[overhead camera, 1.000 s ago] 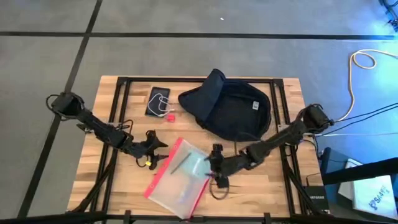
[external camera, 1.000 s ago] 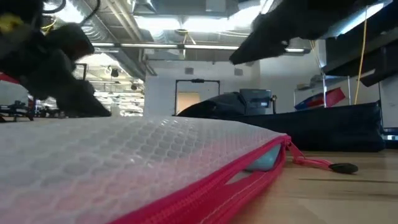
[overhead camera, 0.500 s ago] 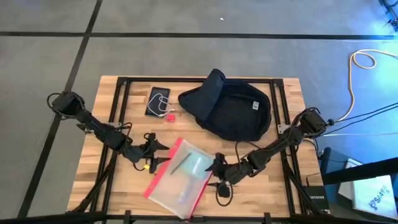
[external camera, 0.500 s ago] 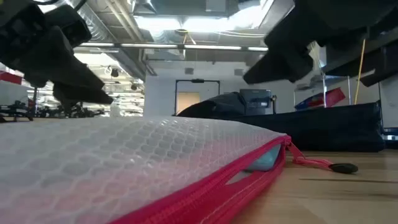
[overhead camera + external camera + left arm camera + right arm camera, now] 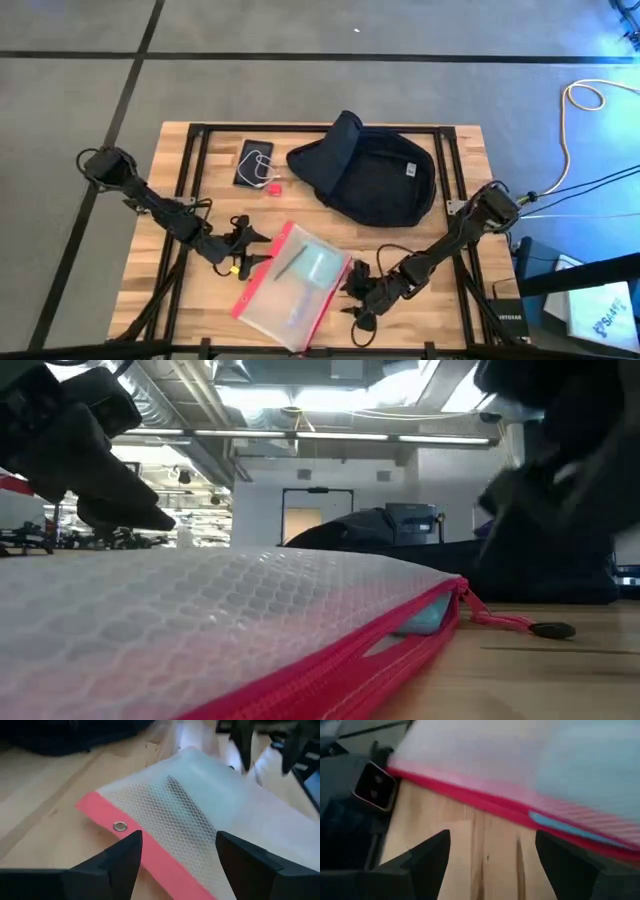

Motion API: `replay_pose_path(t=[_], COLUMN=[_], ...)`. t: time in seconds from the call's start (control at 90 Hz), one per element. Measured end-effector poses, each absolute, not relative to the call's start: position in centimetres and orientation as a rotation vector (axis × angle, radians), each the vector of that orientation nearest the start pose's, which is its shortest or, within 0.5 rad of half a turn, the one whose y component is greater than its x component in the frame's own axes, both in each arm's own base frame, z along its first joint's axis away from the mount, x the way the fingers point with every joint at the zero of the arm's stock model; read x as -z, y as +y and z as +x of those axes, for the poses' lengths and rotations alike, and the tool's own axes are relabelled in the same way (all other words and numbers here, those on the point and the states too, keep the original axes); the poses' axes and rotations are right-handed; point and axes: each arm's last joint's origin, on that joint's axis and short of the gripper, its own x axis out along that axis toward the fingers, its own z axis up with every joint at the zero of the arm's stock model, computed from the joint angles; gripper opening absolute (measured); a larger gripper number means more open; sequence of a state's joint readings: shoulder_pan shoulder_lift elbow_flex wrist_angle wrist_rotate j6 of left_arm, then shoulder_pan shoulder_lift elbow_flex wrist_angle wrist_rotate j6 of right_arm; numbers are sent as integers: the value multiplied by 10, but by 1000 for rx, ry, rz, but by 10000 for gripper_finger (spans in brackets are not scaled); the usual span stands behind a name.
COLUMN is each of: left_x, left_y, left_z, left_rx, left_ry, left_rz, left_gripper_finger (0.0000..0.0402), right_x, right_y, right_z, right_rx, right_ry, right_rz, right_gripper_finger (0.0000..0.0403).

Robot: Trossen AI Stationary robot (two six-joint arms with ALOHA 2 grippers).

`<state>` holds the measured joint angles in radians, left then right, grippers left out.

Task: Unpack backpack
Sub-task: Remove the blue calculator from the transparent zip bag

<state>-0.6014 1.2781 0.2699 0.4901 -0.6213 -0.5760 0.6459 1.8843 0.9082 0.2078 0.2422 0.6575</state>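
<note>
The dark navy backpack [image 5: 372,180] lies flat on the far right part of the table, also seen in the low view [image 5: 520,565]. Nearer lies a clear pouch with red edges [image 5: 295,288], flat on the wood. My left gripper [image 5: 175,865] is open at the pouch's left far corner, one finger on each side of the red edge with the eyelet [image 5: 119,826], and no touch shows. My right gripper [image 5: 492,862] is open, low over bare wood beside the pouch's right zip edge [image 5: 485,805]. In the high view, my left gripper [image 5: 256,250] and my right gripper [image 5: 358,296] flank the pouch.
A black phone [image 5: 253,162] with a white cable and a small red piece [image 5: 272,187] lies at the far left of the backpack. The pouch's zip pull [image 5: 550,629] rests on the wood. The low camera [image 5: 372,785] stands close ahead of my right gripper.
My right gripper has drawn off the pouch's right edge and moved toward the table's near edge, dropping lower. My left gripper has edged slightly toward the near edge, staying at the pouch's left corner. The pouch lies where it was.
</note>
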Motion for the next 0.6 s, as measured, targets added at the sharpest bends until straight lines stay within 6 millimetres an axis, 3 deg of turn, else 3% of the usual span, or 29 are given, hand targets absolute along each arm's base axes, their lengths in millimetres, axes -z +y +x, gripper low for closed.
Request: replay_pose_path(t=[0.078, 0.2, 0.478, 0.6], left_x=[-137, -138, -143, -144], left_y=[-102, -100, -95, -92], left_z=[179, 180, 184, 186], left_rx=[-128, -162, -183, -201], left_ry=[393, 373, 328, 323], left_rz=[-230, -173, -79, -35], left_gripper_finger=[239, 239, 239, 239], right_x=[-107, -105, -115, -116], right_y=[204, 198, 197, 194], right_z=[295, 302, 314, 317], right_rx=[-126, -132, -218, -205], right_ry=[817, 810, 784, 782], right_rz=[283, 257, 252, 114], right_gripper_finger=[275, 275, 275, 275])
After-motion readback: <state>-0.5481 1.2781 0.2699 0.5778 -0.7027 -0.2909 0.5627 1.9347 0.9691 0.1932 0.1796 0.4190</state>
